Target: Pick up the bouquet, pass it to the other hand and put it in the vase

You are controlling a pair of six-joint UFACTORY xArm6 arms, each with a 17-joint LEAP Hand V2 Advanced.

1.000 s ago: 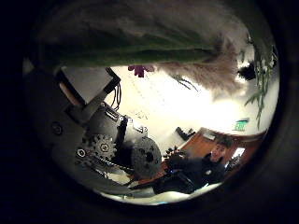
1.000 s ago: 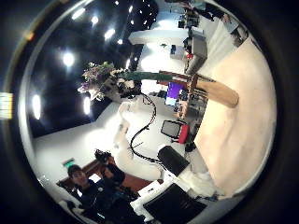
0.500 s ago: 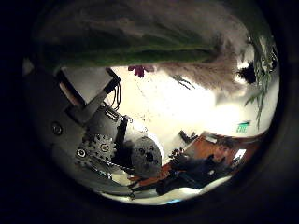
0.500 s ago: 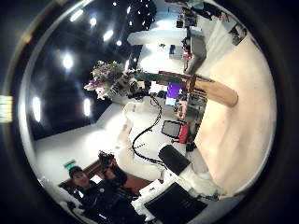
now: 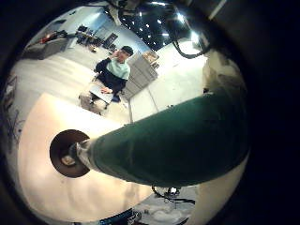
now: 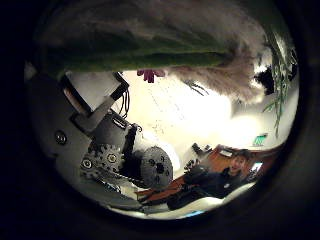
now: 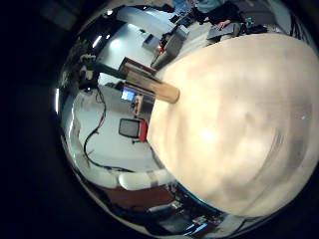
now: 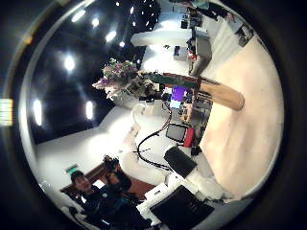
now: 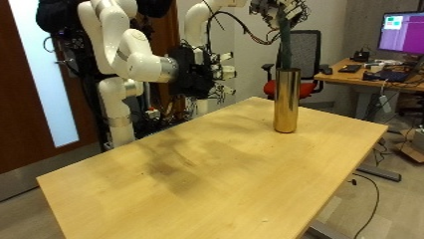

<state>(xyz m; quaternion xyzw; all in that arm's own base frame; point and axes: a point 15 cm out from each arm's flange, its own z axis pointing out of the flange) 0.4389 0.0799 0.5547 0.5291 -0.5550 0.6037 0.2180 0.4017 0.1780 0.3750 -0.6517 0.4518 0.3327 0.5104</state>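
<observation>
Bouquet [image 9: 283, 30] hangs stem-down into the gold vase [image 9: 285, 100] on the tabletop [image 9: 225, 169] — left hand's [image 9: 272, 10] fingers clamped round its green wrap. Keep the stem plumb in the mouth, then lower slowly — right hand's fingers cannot be told.

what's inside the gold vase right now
The bouquet's green stem runs down into the gold vase on the table. Its lower end is hidden by the vase wall.
</observation>
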